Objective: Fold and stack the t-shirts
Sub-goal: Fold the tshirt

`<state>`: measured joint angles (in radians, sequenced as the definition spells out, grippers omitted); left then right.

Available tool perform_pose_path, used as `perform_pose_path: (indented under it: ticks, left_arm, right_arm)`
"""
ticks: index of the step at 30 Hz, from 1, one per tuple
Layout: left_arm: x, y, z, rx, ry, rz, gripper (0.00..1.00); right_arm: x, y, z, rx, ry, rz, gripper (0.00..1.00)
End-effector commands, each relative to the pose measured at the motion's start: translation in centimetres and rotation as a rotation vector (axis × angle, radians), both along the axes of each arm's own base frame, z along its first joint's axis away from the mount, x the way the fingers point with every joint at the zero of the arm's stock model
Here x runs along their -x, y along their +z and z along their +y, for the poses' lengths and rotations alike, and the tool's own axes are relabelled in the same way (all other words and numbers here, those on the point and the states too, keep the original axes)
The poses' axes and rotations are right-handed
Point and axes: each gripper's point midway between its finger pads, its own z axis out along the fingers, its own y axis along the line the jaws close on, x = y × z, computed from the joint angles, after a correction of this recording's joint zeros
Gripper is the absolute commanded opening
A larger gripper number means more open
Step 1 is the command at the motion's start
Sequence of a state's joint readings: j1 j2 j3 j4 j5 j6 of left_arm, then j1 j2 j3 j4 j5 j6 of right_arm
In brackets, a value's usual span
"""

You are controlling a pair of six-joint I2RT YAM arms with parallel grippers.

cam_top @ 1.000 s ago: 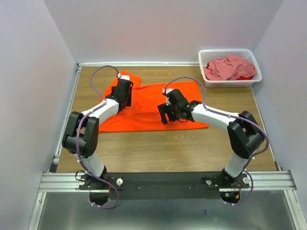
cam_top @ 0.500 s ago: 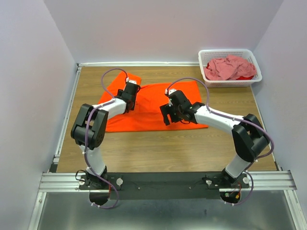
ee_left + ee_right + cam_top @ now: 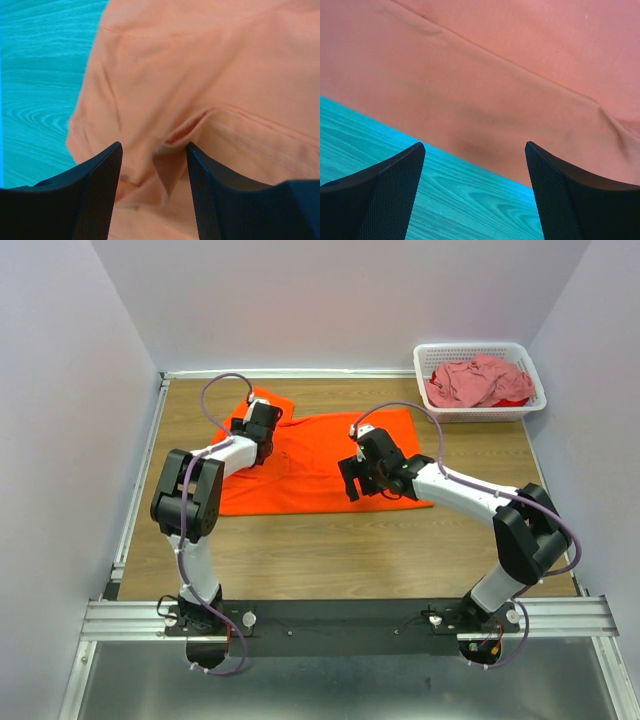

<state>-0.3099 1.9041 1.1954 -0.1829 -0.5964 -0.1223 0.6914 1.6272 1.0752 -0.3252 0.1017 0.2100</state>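
The bright orange t-shirt lies spread on the wooden table, with its left sleeve wrinkled. My left gripper hangs low over that sleeve; in the left wrist view it is open, and a raised fold of orange cloth lies between the fingers. My right gripper hovers at the shirt's near hem, open, straddling the cloth edge and bare table. The dusty pink t-shirt lies crumpled in the basket.
The white lattice basket stands at the back right corner of the table. Grey walls close in the back and both sides. Bare wood stretches between the shirt and the arm bases.
My left gripper shifted a little back and left over the sleeve, its elbow swinging inward. My right gripper slid slightly right along the near hem. Both stayed open.
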Motion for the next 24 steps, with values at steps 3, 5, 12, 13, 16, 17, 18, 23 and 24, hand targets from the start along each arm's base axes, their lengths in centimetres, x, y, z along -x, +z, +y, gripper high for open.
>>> perform_pose_path:
  ticks: [3,5,12,13,16,17,18,23,24]
  left_arm:
    - [-2.3,0.3,2.9,-0.056,0.089,-0.019,0.62]
    - [-3.1,0.1,3.4,-0.059,0.102,-0.023,0.62]
    - [-6.5,4.9,5.9,-0.001,0.194,-0.136,0.62]
    - [-6.4,5.5,5.4,0.054,0.196,-0.155,0.62]
    - [-4.2,7.7,4.6,0.170,0.206,-0.180,0.63]
    - [-3.4,7.9,4.4,0.221,0.231,-0.192,0.63]
    - [-1.4,6.3,4.3,0.245,0.246,-0.147,0.62]
    - [5.1,4.1,3.8,0.429,0.277,-0.088,0.57]
    - [6.8,2.8,3.9,0.471,0.290,-0.072,0.55]
  right_arm:
    - [-0.1,0.1,-1.6,0.036,-0.033,-0.014,0.88]
    - [-0.3,0.0,-1.7,0.038,-0.042,-0.012,0.88]
    - [-0.8,0.6,-3.5,0.020,-0.130,-0.012,0.88]
    - [-0.8,0.6,-3.7,0.000,-0.149,0.002,0.88]
    - [-1.6,0.4,-5.8,-0.046,-0.225,0.036,0.87]
    - [-1.6,0.5,-6.0,-0.077,-0.244,0.054,0.87]
    - [-1.8,0.5,-6.5,-0.089,-0.266,0.060,0.85]
    - [-2.8,-0.3,-9.8,-0.145,-0.409,0.112,0.80]
    - [-2.9,-0.8,-10.7,-0.163,-0.452,0.135,0.77]
